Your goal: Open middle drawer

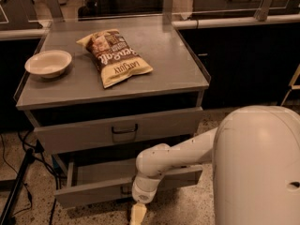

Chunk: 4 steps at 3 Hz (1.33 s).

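The middle drawer (pixel 89 194) is seen standing partly out beneath the top drawer (pixel 84 134) of the grey cabinet. The pincer (pixel 138 213) is held low, just in front of the middle drawer's front, near its centre. Whether it is open or closed cannot be told. 1 bowl (pixel 48 63) and 1 chip bag (pixel 115 56) are set on the surface (pixel 173 64).

1. A white bowl (pixel 48 63) is sitting on the left of the bench (pixel 173 64).
2. A chip bag (pixel 115 55) is lying flat beside it, not touching.
3. Dark cables (pixel 9 165) are hanging left of the bench.
4. The claw (pixel 138 214) is hanging low before the bench, near the floor (pixel 197 210).
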Tool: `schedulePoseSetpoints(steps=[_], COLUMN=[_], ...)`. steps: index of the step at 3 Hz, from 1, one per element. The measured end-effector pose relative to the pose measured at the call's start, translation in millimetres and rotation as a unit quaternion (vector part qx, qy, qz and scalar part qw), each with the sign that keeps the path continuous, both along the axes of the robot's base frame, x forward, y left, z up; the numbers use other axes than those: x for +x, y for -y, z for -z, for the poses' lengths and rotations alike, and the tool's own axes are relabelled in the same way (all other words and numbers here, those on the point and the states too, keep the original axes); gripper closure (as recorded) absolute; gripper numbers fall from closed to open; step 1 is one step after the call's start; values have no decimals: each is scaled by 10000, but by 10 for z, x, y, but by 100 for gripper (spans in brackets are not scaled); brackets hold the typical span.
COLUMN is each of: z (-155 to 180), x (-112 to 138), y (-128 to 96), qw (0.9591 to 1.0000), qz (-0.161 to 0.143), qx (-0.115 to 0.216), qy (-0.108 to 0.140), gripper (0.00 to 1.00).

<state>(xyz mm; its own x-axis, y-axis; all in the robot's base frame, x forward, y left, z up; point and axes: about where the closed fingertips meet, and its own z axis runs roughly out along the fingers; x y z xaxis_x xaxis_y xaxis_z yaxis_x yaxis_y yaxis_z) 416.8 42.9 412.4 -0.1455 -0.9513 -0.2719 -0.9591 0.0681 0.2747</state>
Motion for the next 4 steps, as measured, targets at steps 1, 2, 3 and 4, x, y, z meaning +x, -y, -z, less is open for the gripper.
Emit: schedulePoseSetpoints(steps=[1, 2, 3, 4], z=[-38, -41, -57, -78], x=[-148, -150, -315, -317], y=[42, 15, 76, 44], qw=[9999, 9999, 9996, 9996], qz=[122, 125, 235, 237], qx=[39, 41, 70, 70], qy=[-33, -33, -100, -100], gripper=[0, 0, 0, 0])
